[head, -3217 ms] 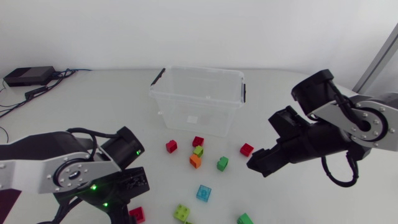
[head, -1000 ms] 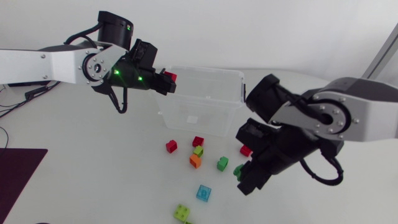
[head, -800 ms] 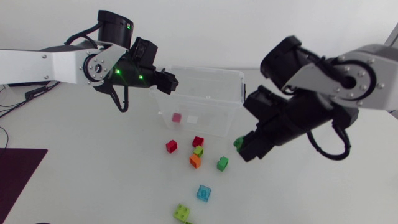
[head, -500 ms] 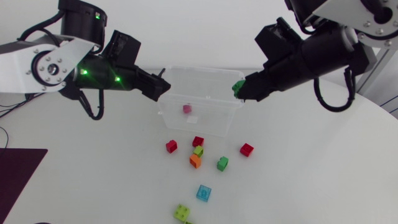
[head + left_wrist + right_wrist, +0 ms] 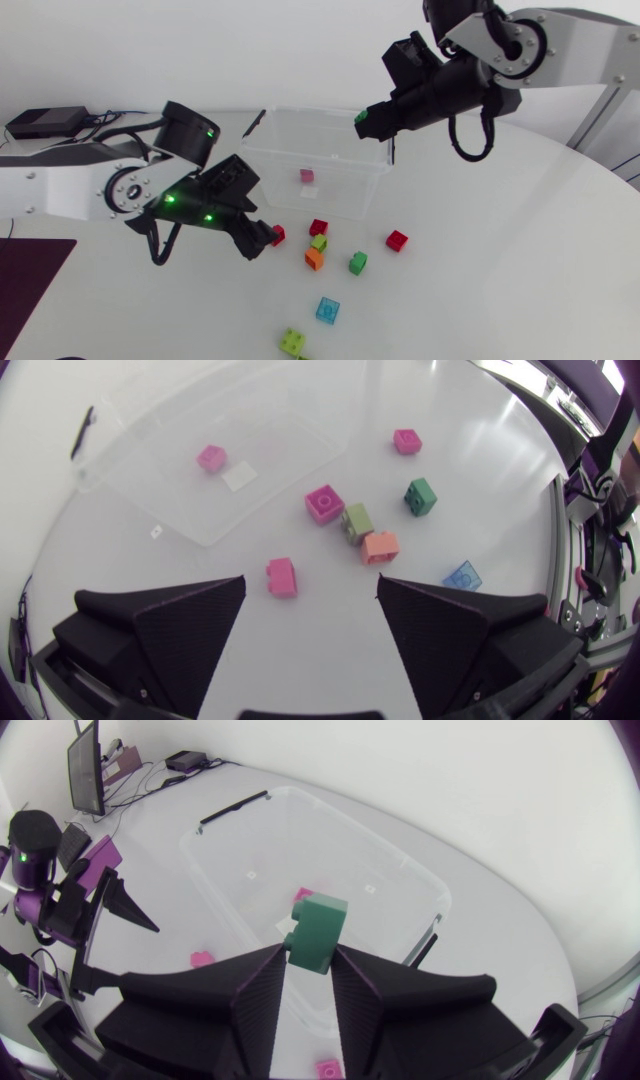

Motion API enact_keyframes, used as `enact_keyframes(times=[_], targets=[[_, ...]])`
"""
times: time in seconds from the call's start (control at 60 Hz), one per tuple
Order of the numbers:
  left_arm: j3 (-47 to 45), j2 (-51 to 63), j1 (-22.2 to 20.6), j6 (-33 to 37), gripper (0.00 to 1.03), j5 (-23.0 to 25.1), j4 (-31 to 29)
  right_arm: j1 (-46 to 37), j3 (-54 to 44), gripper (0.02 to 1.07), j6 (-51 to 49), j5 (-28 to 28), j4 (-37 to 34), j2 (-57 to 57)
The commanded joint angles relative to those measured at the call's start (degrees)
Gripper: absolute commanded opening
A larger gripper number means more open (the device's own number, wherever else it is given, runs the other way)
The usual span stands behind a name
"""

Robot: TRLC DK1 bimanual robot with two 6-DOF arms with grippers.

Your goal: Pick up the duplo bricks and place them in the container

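Sorting lot: one piece aloft, several loose.
Near edge: lime brick (image 5: 293, 342), partly out of view. Mid-surface: left claw (image 5: 310, 585), fingers apart, empty, at red brick (image 5: 281, 576); a crooked descent could scatter neighbours. Toward far edge: right claw (image 5: 308, 965) clamped on green brick (image 5: 318, 932) by container (image 5: 345, 195) rim; dropped there, it may glance off outside.

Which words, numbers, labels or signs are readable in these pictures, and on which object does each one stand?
No text can be read anywhere.
White sticker on the floor of the container: too small to read.
Small white marks on the container: too small to read.
Green brick in the right pincer, and the bricks on the table: no print visible.
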Motion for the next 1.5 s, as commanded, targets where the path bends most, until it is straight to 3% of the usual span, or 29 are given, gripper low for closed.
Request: enact_keyframes(times=[0.0,0.05,0.133,0.167,0.233,0.45,0.6,0.817,0.833,0.867,1.15,1.483], targets=[[-1.40,4.45,-0.79,2.26,0.92,0.71,-0.17,-0.19,2.12,0.29,-0.29,0.51,1.20,4.11],[-1.22,6.21,-0.79,2.79,0.92,0.71,-0.17,-0.10,2.56,0.36,-0.29,1.22,1.46,5.52],[-0.78,8.41,-1.05,3.67,0.92,0.36,0.10,0.51,2.82,0.70,-0.29,3.06,2.34,6.84],[-0.08,10.08,-0.96,3.85,0.92,0.19,0.45,0.95,2.91,0.90,-0.20,3.77,2.34,6.93],[1.15,12.19,-0.70,4.02,0.92,-0.96,1.24,1.48,2.82,1.00,-0.12,4.47,2.34,6.31],[4.32,18.17,1.15,2.26,0.91,-4.56,6.60,3.15,-3.16,1.01,-0.38,6.40,2.26,-3.80],[4.93,20.63,1.23,0.51,0.83,-5.88,9.50,3.06,-10.71,1.01,-0.29,6.40,2.34,-12.23],[5.99,23.79,1.15,-1.25,0.50,-6.05,9.94,1.48,-22.93,1.01,-0.99,6.40,3.40,-21.99],[6.25,24.32,1.15,-1.25,0.38,-6.05,9.94,1.13,-24.95,1.01,-1.17,6.40,3.75,-22.96],[6.43,24.76,1.23,-1.87,0.29,-6.05,9.94,0.77,-26.53,1.01,-1.61,6.14,3.84,-23.83],[3.70,20.89,1.59,-2.31,0.26,-5.97,10.91,-3.62,-36.29,1.01,-5.48,0.95,5.42,-26.74],[4.85,4.10,3.34,-4.24,0.26,-3.95,5.81,-8.37,-39.81,1.01,-11.10,-3.44,14.82,-12.50]])
